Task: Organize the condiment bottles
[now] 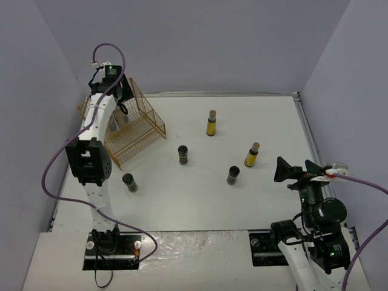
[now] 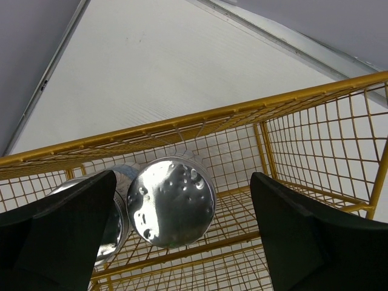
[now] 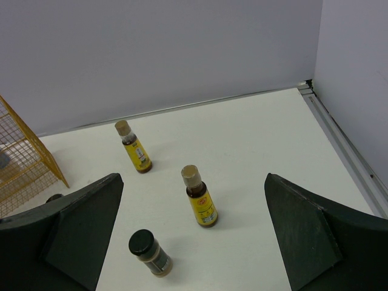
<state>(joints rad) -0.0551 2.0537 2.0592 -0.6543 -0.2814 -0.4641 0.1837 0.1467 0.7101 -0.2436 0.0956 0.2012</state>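
Black-fingered, the left end effector [image 2: 183, 179] stood spread above two silver-lidded cylinders [image 2: 171, 203] inside the gold wire rack [image 1: 142, 130], upper left. The right end effector [image 1: 295, 170] gaped, lower right. Yellow bottles [image 1: 211, 123] and dark jars [image 1: 183, 154] stood well apart across the desk [image 1: 273, 121].

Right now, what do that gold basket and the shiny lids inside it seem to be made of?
The basket looks like gold-coated metal wire: thin rods in a grid. The lids seem polished metal, mirror-bright with reflections, though chromed plastic is possible.
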